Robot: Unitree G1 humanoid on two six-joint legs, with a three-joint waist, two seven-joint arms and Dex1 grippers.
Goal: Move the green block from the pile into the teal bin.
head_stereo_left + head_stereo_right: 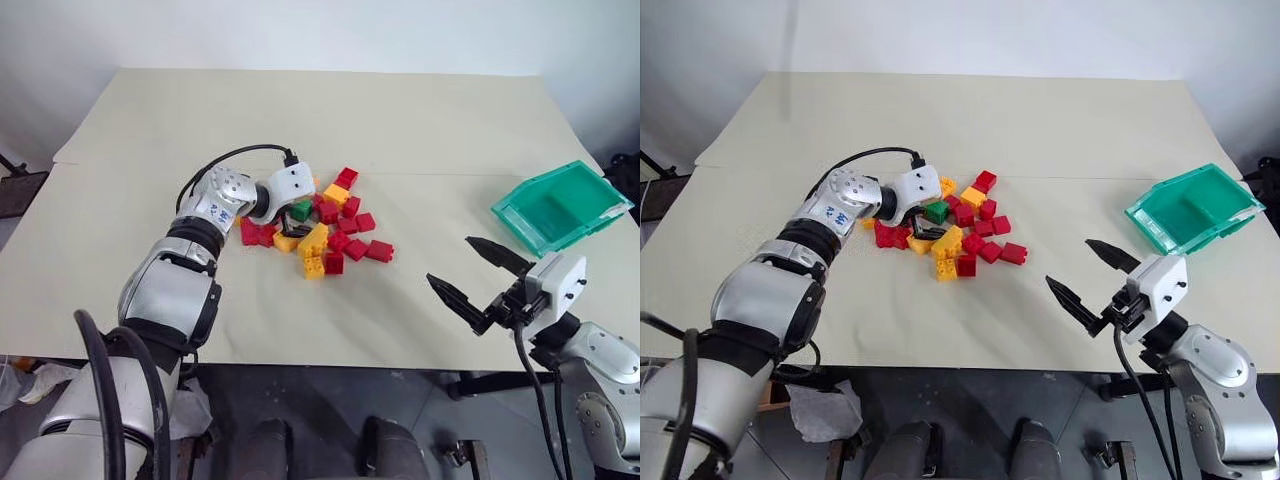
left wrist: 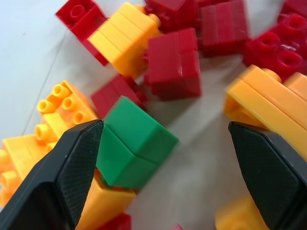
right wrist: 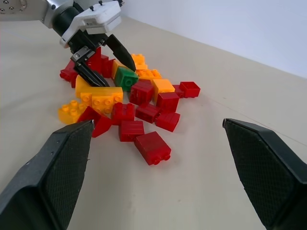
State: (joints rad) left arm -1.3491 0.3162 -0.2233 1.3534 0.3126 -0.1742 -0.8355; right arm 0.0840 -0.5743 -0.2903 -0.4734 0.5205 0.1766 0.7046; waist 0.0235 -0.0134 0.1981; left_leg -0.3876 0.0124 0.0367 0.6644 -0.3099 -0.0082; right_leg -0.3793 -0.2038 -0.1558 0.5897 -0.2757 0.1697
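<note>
The green block [image 2: 134,143] lies just left of the middle of the pile [image 1: 335,225] of red and yellow bricks, resting partly on a yellow one. My left gripper [image 2: 165,127] is open and reaches down into the pile, with the green block [image 3: 125,78] between its fingers. One finger [image 2: 72,167] is right beside the block; the other stands well apart from it. My right gripper [image 1: 450,260] hangs open and empty above the table's front right. The teal bin [image 1: 515,225] sits tilted at the right edge, beyond the right gripper.
The cream table [image 1: 300,110] stretches bare behind and to the left of the pile. A black cable [image 1: 235,155] loops over the left wrist. Between the pile and the bin is open tabletop.
</note>
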